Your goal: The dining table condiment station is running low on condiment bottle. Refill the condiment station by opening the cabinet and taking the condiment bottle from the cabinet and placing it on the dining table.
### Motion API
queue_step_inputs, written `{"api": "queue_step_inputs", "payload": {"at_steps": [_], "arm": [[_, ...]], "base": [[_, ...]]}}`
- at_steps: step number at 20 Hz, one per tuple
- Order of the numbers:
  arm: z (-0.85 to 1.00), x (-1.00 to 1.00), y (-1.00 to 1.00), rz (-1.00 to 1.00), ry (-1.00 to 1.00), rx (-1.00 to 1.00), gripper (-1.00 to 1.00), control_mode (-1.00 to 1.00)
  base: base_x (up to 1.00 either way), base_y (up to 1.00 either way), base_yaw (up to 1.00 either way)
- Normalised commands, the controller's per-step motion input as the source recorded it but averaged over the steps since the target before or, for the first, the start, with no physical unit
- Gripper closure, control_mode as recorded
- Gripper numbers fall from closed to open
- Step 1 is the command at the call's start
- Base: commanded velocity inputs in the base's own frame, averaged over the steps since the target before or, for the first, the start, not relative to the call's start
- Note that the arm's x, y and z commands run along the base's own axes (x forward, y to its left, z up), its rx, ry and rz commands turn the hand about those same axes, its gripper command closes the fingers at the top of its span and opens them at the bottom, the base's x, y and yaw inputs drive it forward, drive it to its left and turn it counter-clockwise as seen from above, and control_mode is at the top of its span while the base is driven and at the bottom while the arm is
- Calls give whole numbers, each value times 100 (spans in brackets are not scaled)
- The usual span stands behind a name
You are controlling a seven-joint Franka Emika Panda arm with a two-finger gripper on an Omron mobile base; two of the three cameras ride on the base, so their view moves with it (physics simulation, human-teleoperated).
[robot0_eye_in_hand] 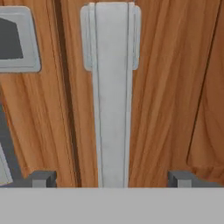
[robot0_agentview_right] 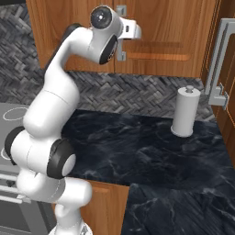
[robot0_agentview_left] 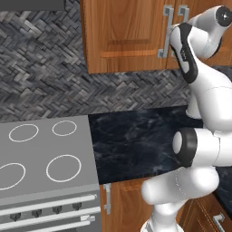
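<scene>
Two silver handles [robot0_agentview_left: 166,31] show on the cabinet [robot0_agentview_left: 127,36] in the left base view, side by side at the door seam; the arm's upper links cover part of the right one [robot0_agentview_left: 183,12]; below the cabinet lie a herringbone backsplash [robot0_agentview_left: 45,81], a black counter [robot0_agentview_left: 131,136] and a stove top [robot0_agentview_left: 45,154] with four white rings, one cut off.

One paper-towel roll [robot0_agentview_right: 185,111] stands on the counter [robot0_agentview_right: 151,151] below the cabinet [robot0_agentview_right: 174,32] in the right base view; the arm hides part of the right door's handle; two more handles sit on a tall unit right of the cabinet.

Two fingertips [robot0_eye_in_hand: 43,178] of the gripper [robot0_eye_in_hand: 114,179] stand wide apart in the hand view, either side of one handle [robot0_eye_in_hand: 112,109]; whether they touch it cannot be told; the doors are closed, the bottle unseen.
</scene>
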Motion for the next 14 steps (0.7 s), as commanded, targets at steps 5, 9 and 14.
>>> {"api": "queue_step_inputs", "payload": {"at_steps": [5, 9, 14], "arm": [[-14, 35, -16, 8, 0, 2, -100, -100], [-23, 39, -6, 7, 0, 0, -100, -100], [-32, 45, -1, 7, -1, 0, -100, -100]], "base": [[0, 0, 0], [0, 0, 0], [0, 0, 0]]}}
